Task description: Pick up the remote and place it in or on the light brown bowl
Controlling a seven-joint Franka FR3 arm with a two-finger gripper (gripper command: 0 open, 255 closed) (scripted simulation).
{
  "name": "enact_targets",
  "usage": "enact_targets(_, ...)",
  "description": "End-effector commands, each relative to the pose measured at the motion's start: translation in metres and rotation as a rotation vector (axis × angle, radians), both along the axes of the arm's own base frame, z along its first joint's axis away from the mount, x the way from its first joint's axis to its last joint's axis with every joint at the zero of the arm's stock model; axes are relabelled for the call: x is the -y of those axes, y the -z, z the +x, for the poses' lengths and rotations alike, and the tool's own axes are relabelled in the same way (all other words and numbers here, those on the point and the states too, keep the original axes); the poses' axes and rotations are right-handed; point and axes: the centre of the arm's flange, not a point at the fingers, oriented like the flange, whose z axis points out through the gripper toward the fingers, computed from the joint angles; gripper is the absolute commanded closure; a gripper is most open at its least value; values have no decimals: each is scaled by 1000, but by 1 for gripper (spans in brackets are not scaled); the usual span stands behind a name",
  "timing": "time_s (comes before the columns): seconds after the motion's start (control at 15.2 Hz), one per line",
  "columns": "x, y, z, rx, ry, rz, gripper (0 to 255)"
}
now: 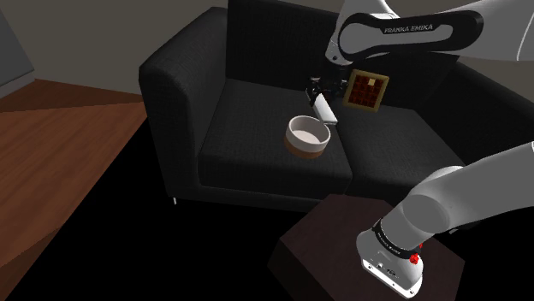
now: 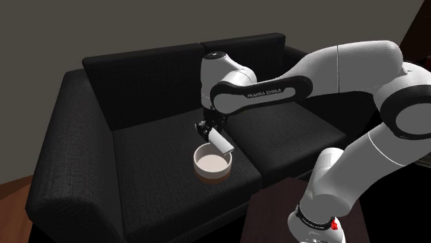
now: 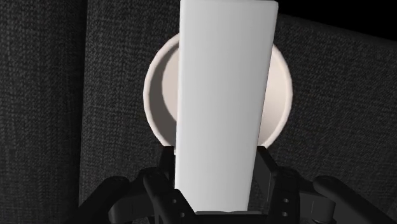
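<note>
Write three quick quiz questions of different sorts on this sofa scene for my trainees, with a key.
1. True or false: the hand is shut on the remote.
2. Multiple choice: the bowl rests on A) the sofa seat, B) the floor, C) the stand.
3. Short answer: in the wrist view, which thing lies behind the remote, past the fingers?

Key: 1 true; 2 A; 3 the bowl.
</note>
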Motion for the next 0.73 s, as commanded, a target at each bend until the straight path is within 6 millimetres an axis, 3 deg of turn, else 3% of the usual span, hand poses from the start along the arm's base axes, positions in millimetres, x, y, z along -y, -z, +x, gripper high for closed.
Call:
enact_targets(0.0, -9, 5, 3, 0, 1, 0, 255)
enact_targets(0.66, -9, 58, 3, 0, 1, 0, 255)
